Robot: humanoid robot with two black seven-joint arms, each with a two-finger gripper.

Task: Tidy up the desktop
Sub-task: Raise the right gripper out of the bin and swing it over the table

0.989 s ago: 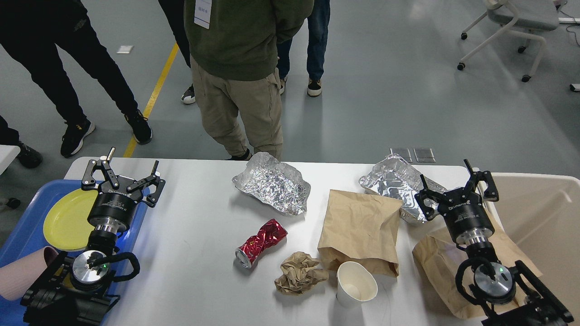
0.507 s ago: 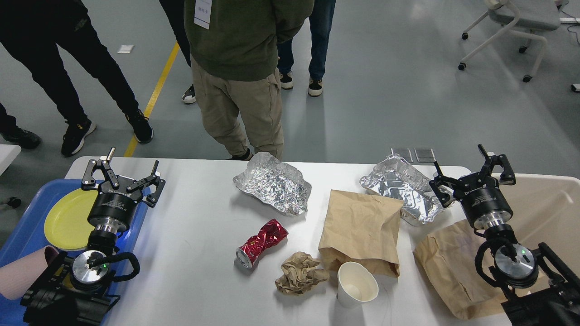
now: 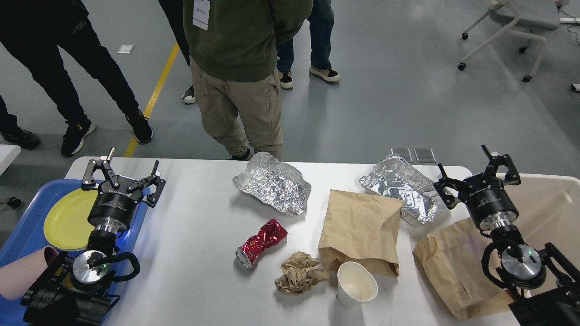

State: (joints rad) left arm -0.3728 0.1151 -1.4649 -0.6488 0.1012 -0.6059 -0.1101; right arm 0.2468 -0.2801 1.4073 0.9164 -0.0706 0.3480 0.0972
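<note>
Since a second ago only my right gripper (image 3: 478,174) has moved, swinging rightward off the foil tray (image 3: 402,189) toward the beige bin (image 3: 550,199); its fingers are spread and empty. At the left, my left gripper (image 3: 121,176) hangs spread and empty over the blue tray (image 3: 27,237) beside the yellow plate (image 3: 68,219). The table (image 3: 195,226) still carries crumpled foil (image 3: 273,183), a crushed red can (image 3: 261,242), a paper wad (image 3: 300,273), a paper bag (image 3: 360,231) and a paper cup (image 3: 357,285). I judge I am between picks; next I need to descend on one piece and close.

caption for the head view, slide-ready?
Both open tools hover over a white desktop littered with foil, paper bags, a crushed can.
</note>
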